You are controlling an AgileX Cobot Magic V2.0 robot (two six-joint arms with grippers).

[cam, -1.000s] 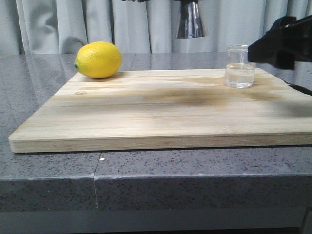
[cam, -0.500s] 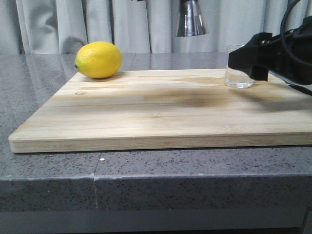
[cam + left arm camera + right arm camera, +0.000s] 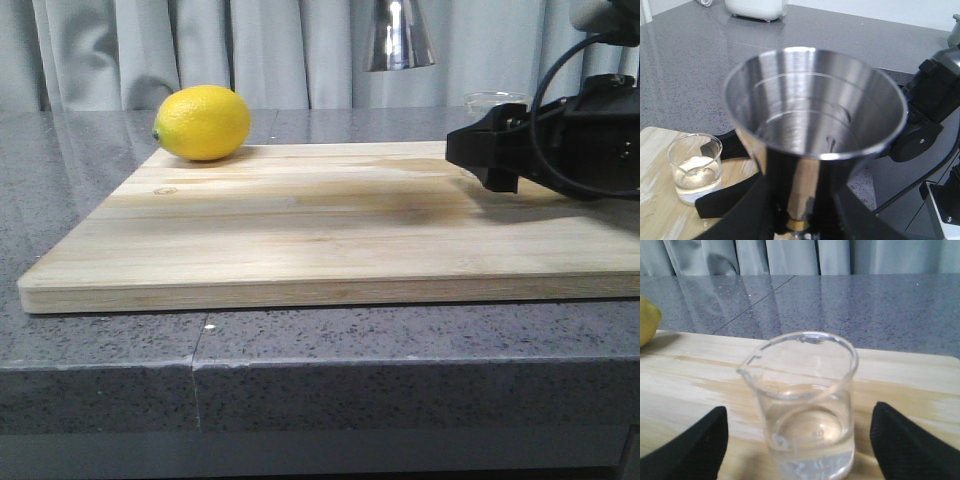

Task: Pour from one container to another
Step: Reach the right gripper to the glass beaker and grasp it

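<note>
Both black fingers (image 3: 695,450) of my right gripper (image 3: 800,450) stand spread either side of the glass beaker (image 3: 805,405), not touching it — it sits on the wooden board (image 3: 300,230). My left gripper (image 3: 795,227) is clamped on the steel jigger (image 3: 815,130), held upright above the board — a lemon (image 3: 202,122) rests at the far-left corner.

board (image 3: 300,240) mid – open | lemon (image 3: 202,122) blocks far-left corner | R pincer (image 3: 482,160) flanks beaker (image 3: 807,405) – both sides taken
</note>
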